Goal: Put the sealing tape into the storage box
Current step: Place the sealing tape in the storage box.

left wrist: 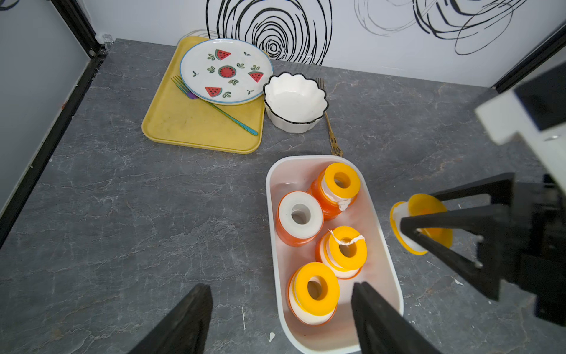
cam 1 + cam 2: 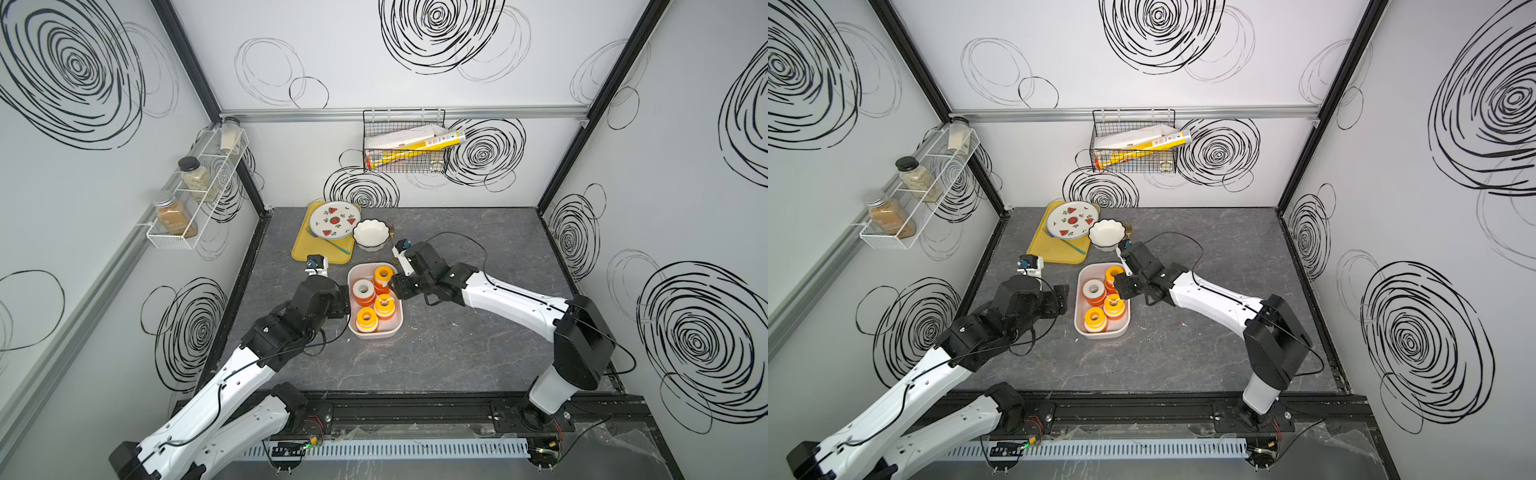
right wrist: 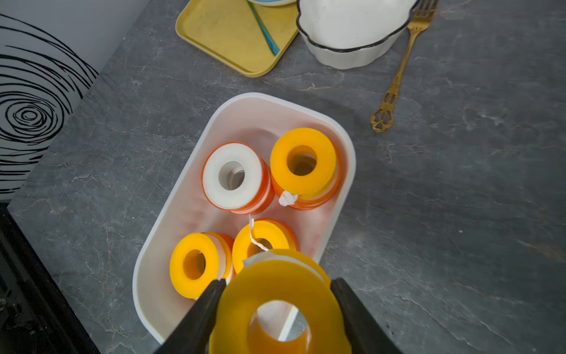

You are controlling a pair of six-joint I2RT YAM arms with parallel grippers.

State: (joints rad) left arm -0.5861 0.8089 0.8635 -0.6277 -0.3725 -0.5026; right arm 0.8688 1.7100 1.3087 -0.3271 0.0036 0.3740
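Standing at the front of the table, I saw the right claw (image 3: 277, 289) clamped on a yellow tape spool (image 3: 275, 274). One black finger pressed each side of the spool's round edge, and its centre hole showed in the right wrist view. The claw held it raised at the 3 o'clock rim of the white box (image 2: 376, 335). I could not tell whether it hung over the inside or just outside that rim. The box sat a little toward 9 o'clock from the middle of the grey table (image 2: 457, 353), its long sides running from 12 to 6. Four more spools lay flat inside it, holes up. A white-topped spool (image 3: 232, 176) was near 10 o'clock and a yellow-topped spool (image 3: 303, 161) near 1 o'clock. A third spool (image 3: 263, 236), with a loose white tape end across it, was near 4 o'clock, and a fourth spool (image 3: 193, 265) near 7 o'clock. The left claw (image 1: 278, 294) hovered at the box's 9 o'clock side, its fingers well apart and holding nothing. A yellow tray (image 2: 299, 249) lay at 11 o'clock from the box. It carried a watermelon plate (image 2: 334, 220) and a teal fork (image 1: 232, 118) partly tucked under the plate. A white fluted bowl (image 2: 371, 235) stood just beside the tray at 12 o'clock from the box. A gold fork (image 3: 398, 76) lay on the table beside the bowl, at 1 o'clock.
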